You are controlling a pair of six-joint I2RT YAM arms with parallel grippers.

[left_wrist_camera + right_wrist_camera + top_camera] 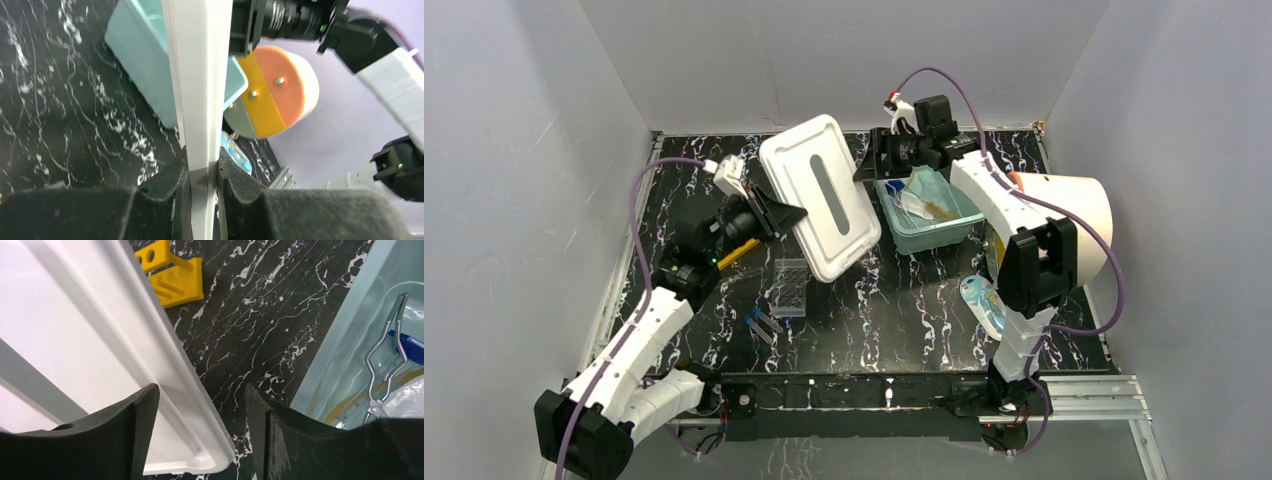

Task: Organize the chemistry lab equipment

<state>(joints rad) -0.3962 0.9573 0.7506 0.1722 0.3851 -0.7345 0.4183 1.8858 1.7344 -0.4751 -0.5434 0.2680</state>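
Some of the sorting looks done, I judge. The teal bin (340,340) holds the metal forceps (387,347), a loop of amber tubing (345,412) and a crumpled clear bag (410,400), all just right of my right gripper (202,395).

Not yet in the bin are the yellow test-tube rack (172,272), ahead and left of those fingers, and the clear well plate (791,287) and blue-capped tubes (764,325), back toward the base from my left gripper (202,170).

My left fingers pinch the edge of the white bin lid (200,75), holding it tilted beside the bin. My right fingers stand wide apart and grip nothing, with the lid's corner below the gap between them.

I reckon the loose pieces go in before the lid.
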